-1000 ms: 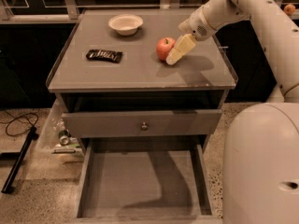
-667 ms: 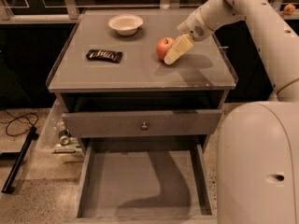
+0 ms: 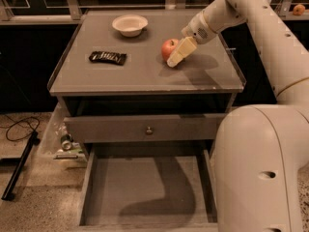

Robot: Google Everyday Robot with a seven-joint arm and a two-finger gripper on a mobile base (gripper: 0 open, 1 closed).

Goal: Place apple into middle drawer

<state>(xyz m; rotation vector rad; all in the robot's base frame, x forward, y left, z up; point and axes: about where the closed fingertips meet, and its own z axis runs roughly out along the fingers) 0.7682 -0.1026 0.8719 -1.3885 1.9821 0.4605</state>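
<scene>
The red apple (image 3: pixel 168 47) stands on the grey cabinet top (image 3: pixel 145 76), right of centre. My gripper (image 3: pixel 179 52) comes down from the upper right on the white arm and rests against the apple's right side, low on the top. The middle drawer (image 3: pixel 145 192) is pulled out at the bottom of the view, a shallow grey tray with low side walls and a bare floor; the arm's shadow falls across it. The drawer above it, with a small metal knob (image 3: pixel 148 129), is pushed in.
A white bowl (image 3: pixel 129 24) and a dark snack packet (image 3: pixel 108 57) lie on the cabinet top to the left. A tiny orange fruit (image 3: pixel 299 8) sits far back right. My white body (image 3: pixel 260 168) fills the right foreground. Cables and clutter lie on the floor at left.
The gripper has moved slightly left and down; the apple stays where it was. My white body takes up a little more of the right foreground.
</scene>
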